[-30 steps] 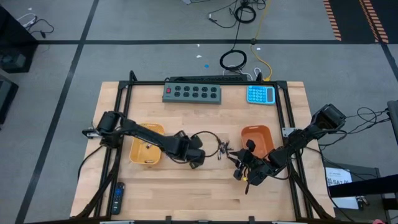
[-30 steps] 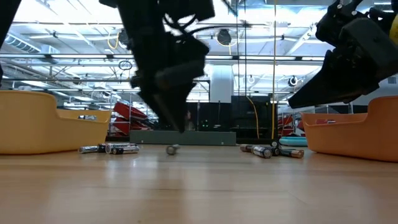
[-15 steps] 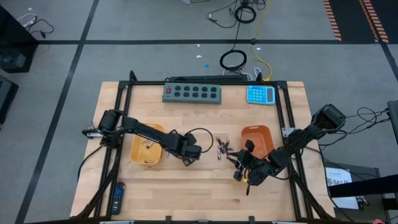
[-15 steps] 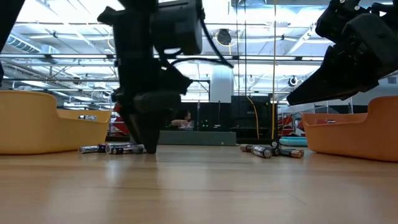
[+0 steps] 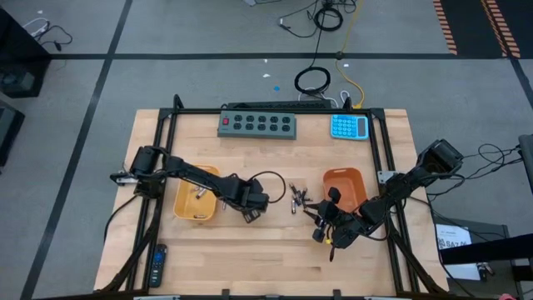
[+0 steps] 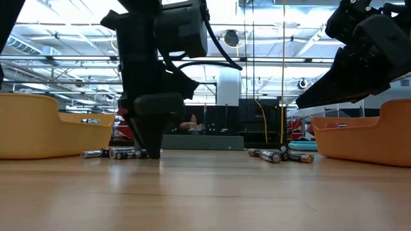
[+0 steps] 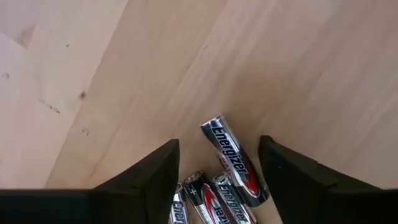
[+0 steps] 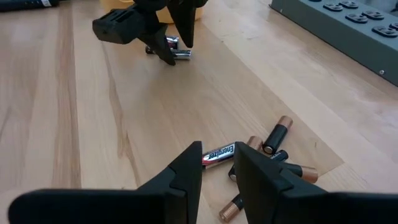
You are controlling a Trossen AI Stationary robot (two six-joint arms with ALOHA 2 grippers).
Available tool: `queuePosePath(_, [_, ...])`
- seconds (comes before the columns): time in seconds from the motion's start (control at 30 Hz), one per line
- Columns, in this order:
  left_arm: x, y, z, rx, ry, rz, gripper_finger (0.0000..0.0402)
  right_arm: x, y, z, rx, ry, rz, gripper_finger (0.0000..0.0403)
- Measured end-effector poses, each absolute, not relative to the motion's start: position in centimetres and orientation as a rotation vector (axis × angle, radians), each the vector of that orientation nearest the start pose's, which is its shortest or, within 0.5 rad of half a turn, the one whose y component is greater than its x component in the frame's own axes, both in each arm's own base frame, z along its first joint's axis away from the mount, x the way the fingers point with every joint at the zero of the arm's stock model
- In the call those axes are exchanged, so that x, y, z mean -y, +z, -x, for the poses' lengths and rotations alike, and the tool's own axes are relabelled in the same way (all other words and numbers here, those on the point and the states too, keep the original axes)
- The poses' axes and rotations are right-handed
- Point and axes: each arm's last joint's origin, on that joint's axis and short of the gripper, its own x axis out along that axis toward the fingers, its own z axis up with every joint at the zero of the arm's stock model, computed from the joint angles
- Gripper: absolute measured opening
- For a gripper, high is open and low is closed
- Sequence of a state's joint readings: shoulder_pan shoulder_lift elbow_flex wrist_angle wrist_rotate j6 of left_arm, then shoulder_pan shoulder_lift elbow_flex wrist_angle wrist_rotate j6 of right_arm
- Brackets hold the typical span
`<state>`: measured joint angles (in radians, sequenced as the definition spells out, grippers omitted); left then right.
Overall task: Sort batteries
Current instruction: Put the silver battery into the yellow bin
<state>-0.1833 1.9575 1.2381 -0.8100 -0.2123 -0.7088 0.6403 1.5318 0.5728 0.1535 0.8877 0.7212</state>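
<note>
left gripper (image 7: 217,180) jaws parted, straddling Energizer batteries (image 7: 229,163) on counter (image 7: 298,68) | right gripper (image 8: 219,163) jaws narrowly parted, empty

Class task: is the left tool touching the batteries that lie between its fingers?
Touching. The left wrist view shows the batteries reaching right up to both fingers of the left tool.

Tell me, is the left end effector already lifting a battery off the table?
No. In the left wrist view the left end effector straddles several batteries that lie flat on the wooden table, its fingers apart.
</note>
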Motion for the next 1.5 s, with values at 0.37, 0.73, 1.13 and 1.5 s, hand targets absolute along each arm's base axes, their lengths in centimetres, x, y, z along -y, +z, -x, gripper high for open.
queuePosePath(0.37, [5.9, 13.4, -34.4, -1.416, 0.42, 0.162, 0.0058, -13.7, 13.9, -22.1, -0.457, -0.419, -0.139, 0.0084])
queuePosePath(0.73, [6.7, 14.1, -34.7, -1.389, 0.418, 0.054, 0.0043, -13.7, 13.9, -22.1, -0.462, -0.421, -0.134, 0.0084])
queuePosePath(1.13, [8.6, 24.4, -29.8, -1.324, 0.546, -0.011, 0.0043, -12.9, 13.8, -22.5, -0.478, -0.443, -0.098, 0.0084])
queuePosePath(1.5, [5.9, 24.0, -22.3, -1.371, 0.565, 0.259, 0.0043, -12.8, 13.9, -22.7, -0.485, -0.421, -0.081, 0.0084])
